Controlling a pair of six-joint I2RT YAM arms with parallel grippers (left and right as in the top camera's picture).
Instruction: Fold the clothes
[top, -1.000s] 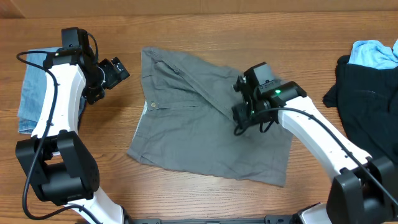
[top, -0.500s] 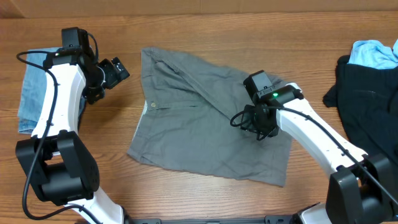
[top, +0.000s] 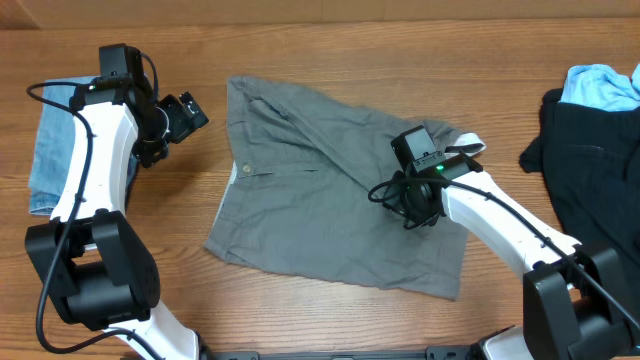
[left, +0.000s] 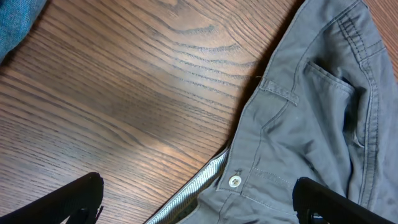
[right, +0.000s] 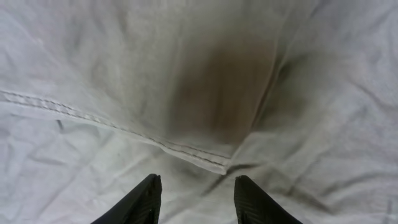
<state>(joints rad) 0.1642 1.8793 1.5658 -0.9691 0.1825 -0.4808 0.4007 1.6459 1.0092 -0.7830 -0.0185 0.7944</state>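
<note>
1. Grey cotton at the middle of the wooden table (top: 330, 60): one pair of shorts (top: 320, 215), spread out, waistband toward 9 o'clock, covered in part at 3 o'clock by the right arm.
2. Hard to make out from overhead: the right gripper (right: 198, 199), tucked under its own wrist. Shows in the wrist view as two dark fingertips a little apart, pointing at a stitched hem fold of the shorts, with nothing clamped between them.
3. At 10 o'clock of the shorts, over bare wood: the left gripper (top: 192, 113), spread wide and holding nothing. Appears in its wrist view only as two finger ends, cut off by the bottom edge.
4. One waistband button (left: 234, 181), seen from the left wrist.
5. One folded blue denim piece (top: 50, 160) at 9 o'clock of the table, half hidden behind the left arm.
6. One black garment (top: 590, 170) at 3 o'clock and one light-blue cloth (top: 603, 85) at 2 o'clock, both cut off by the frame edge.
</note>
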